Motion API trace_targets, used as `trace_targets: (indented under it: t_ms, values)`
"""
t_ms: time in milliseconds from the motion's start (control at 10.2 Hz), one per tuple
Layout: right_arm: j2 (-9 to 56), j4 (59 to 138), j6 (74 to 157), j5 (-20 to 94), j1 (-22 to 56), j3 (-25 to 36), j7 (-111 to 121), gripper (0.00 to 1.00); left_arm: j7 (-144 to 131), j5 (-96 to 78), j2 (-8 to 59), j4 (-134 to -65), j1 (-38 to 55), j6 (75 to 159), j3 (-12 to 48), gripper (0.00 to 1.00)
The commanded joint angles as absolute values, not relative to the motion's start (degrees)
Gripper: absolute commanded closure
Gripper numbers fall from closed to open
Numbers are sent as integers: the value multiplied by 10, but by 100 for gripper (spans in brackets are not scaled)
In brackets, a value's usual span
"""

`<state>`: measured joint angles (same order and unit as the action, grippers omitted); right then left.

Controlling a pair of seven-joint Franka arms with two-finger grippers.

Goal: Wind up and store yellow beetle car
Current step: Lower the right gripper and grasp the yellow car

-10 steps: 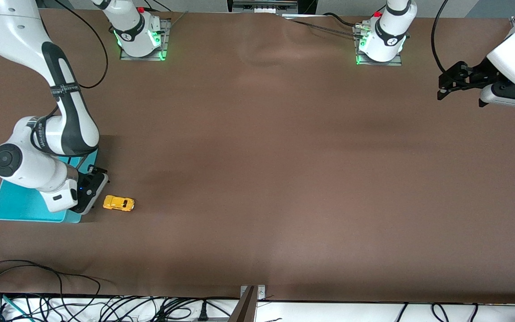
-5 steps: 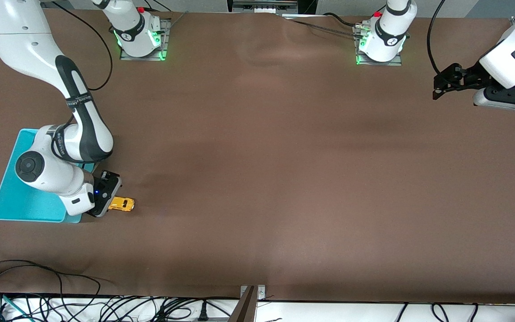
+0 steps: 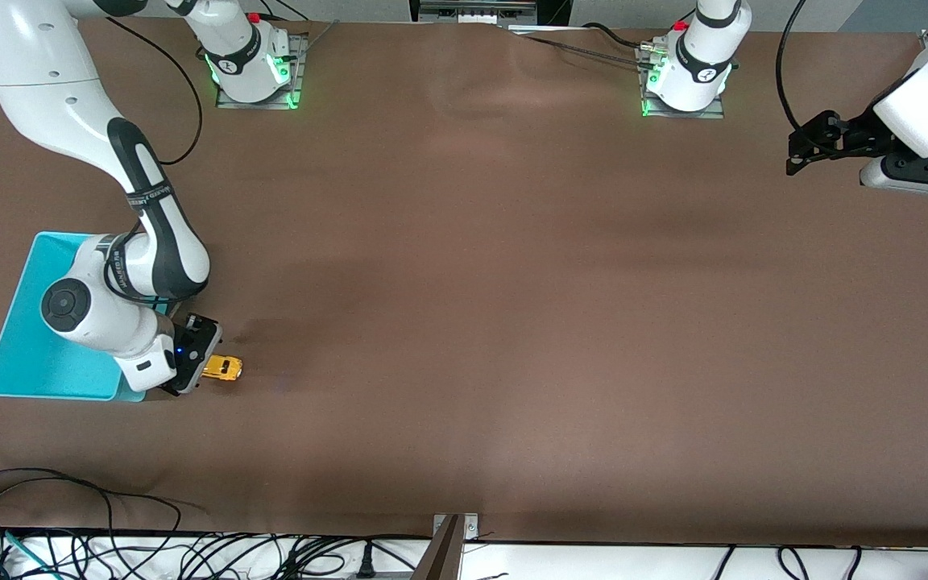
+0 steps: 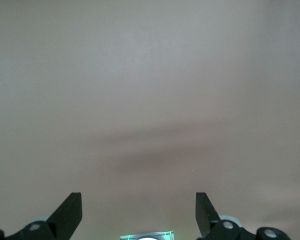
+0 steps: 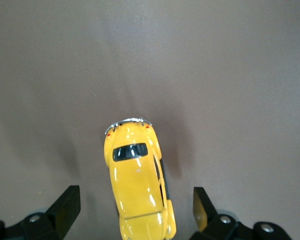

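Right claw poised over the toy car, ready to grip.

The yellow beetle car [image 5: 138, 181] sits on its wheels on the brown table [image 3: 512, 282], directly under the right gripper [image 3: 205, 366] and lined up between its two fingers [image 5: 65, 207], which are spread wide and hold nothing. The car lies slightly skewed to the line through the gap, with one finger well off each flank. Just beside the claw, toward the right arm's end of the table, rests the turquoise bin [image 3: 25, 354]. To grip well, I judge the claw should drop straight down until the pads sit level with the doors, then close gently on the body so the wheels stay free to roll for winding. The left gripper [image 4: 139, 212] waits over bare table at the left arm's end, fingers wide apart and empty.
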<state>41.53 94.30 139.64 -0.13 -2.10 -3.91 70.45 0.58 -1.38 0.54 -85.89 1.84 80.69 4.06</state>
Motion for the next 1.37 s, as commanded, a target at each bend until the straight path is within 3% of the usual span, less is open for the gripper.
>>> trace_targets:
  t_ms: [0, 98, 294, 392, 785, 1275]
  values:
    - [429, 935, 1411, 8, -25, -47, 719, 0, 2, -23, 4, -821, 16, 790, 43, 0]
    - [429, 935, 1411, 8, -25, -47, 719, 7, 2, -21, 6, -816, 17, 791, 42, 0]
    - [432, 934, 1411, 8, -26, -47, 722, 78, 4, -21, 4, -817, 14, 789, 40, 0]
    - [432, 933, 1410, 8, -26, -47, 729, 100, 2, -20, 4, -816, 15, 782, 43, 0]
    - [419, 919, 1382, 8, -23, -48, 727, 100, 3, -19, 4, -815, 15, 775, 41, 0]
    - [407, 799, 1155, 4, -25, -44, 725, 100, 3, -19, 2, -814, 15, 761, 43, 0]
